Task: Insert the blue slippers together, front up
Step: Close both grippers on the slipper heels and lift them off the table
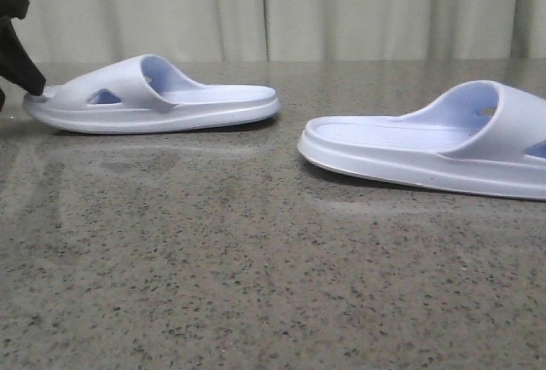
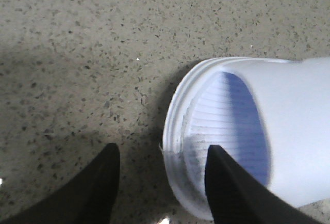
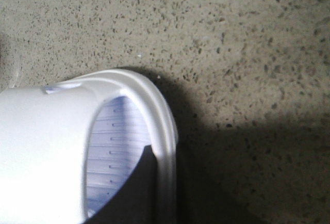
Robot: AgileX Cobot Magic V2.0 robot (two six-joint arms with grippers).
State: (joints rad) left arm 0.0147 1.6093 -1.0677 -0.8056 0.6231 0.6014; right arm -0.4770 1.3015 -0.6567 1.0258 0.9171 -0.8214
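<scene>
Two pale lavender-blue slippers lie sole-down on the speckled table. The left slipper (image 1: 153, 97) has its strap end towards the left edge. The right slipper (image 1: 435, 144) has its strap end running off the right edge. My left gripper (image 1: 36, 87) is at the left slipper's outer end. In the left wrist view it (image 2: 161, 154) is open, with the slipper's rim (image 2: 172, 146) between the jaws and one finger (image 2: 227, 188) over the ribbed footbed. In the right wrist view my right gripper (image 3: 170, 154) has one finger (image 3: 144, 182) inside the other slipper (image 3: 46, 146), against its rim. Its second finger is lost in shadow.
The speckled stone table (image 1: 256, 285) stretches out in front of both slippers. A gap of bare table (image 1: 290, 131) separates their facing heel ends. A pale curtain (image 1: 341, 3) hangs behind the table.
</scene>
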